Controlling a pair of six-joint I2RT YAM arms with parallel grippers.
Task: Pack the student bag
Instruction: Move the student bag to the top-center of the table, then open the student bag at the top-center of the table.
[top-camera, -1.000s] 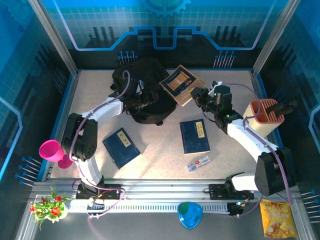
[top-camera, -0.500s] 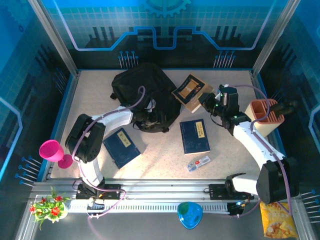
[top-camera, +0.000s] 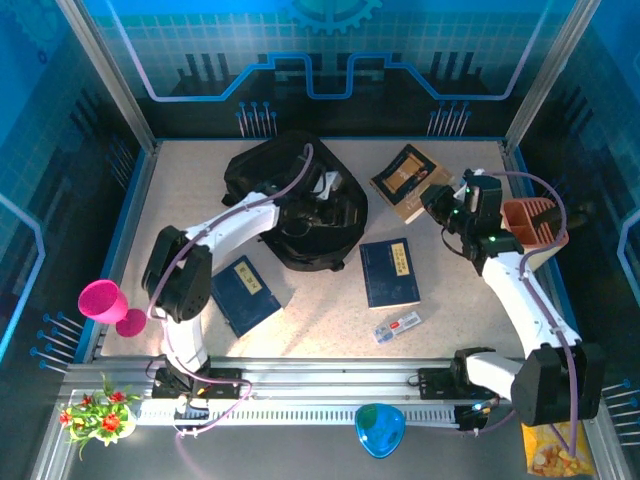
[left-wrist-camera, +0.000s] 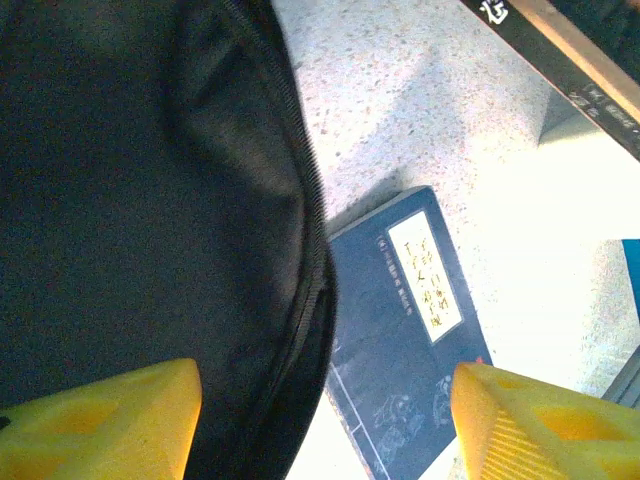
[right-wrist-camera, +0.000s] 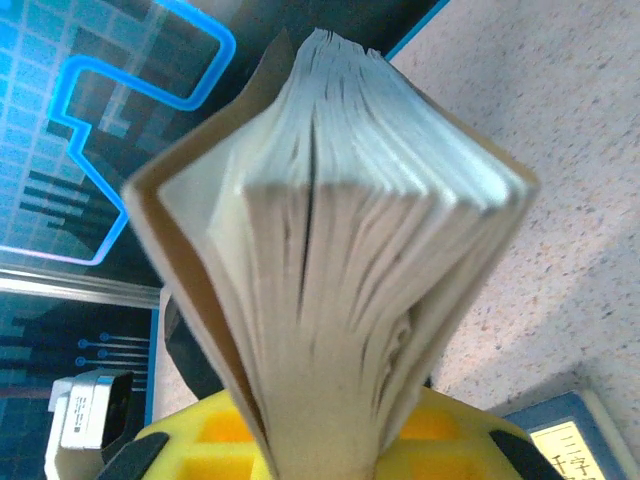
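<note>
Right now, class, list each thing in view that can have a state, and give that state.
student bag: lying flat, zip unclear.
left gripper: open, over the bag's zip edge.
right gripper: shut on the brown book.
brown book: held up, pages fanned apart.
middle blue book: closed, lying flat.
left blue book: closed, lying flat.
pen holder: upright.

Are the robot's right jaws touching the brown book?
Touching. In the right wrist view the brown book stands clamped between the right gripper's yellow jaws, pages fanning upward.
</note>
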